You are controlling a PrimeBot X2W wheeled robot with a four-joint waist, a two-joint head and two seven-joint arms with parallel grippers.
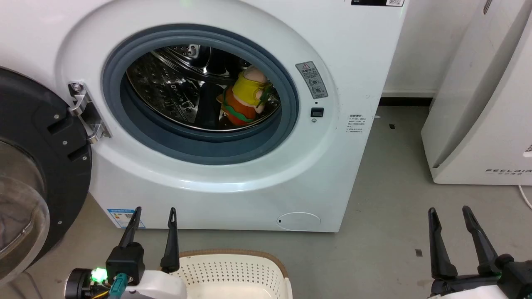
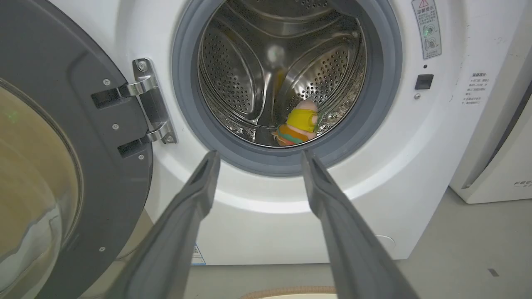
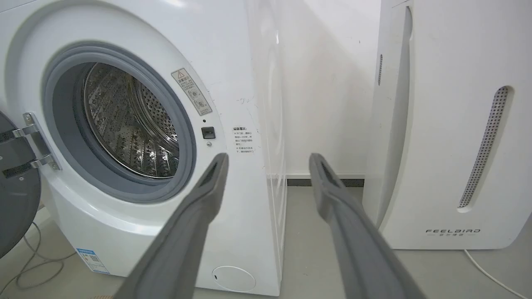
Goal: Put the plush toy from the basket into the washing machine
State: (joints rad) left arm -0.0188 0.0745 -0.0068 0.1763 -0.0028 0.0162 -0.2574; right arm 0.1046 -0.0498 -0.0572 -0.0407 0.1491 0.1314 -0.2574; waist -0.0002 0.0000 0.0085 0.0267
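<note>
Left claw (image 1: 154, 211) sits at 7 o'clock in my head view. Its two long dark fingers are spread apart with nothing between them, and they point up at the large white front-loading washing machine (image 1: 357, 62). Right claw (image 1: 449, 209), at 5 o'clock, is likewise spread and empty over the grey floor (image 1: 386, 207). I see the small plush toy (image 1: 243, 99), with its pale pink head, yellow middle and orange-and-green burger bottom, lying inside the shiny perforated steel drum (image 1: 166, 87), toward 4 o'clock of the grey-gasketed porthole. The dark round door (image 1: 41, 145) stands open at 9 o'clock. The cream perforated plastic basket (image 1: 232, 254) with its brown rim lies at 6 o'clock, just beside the left claw. A white FEELBIRD-marked appliance (image 1: 478, 124) stands at 3 o'clock.
</note>
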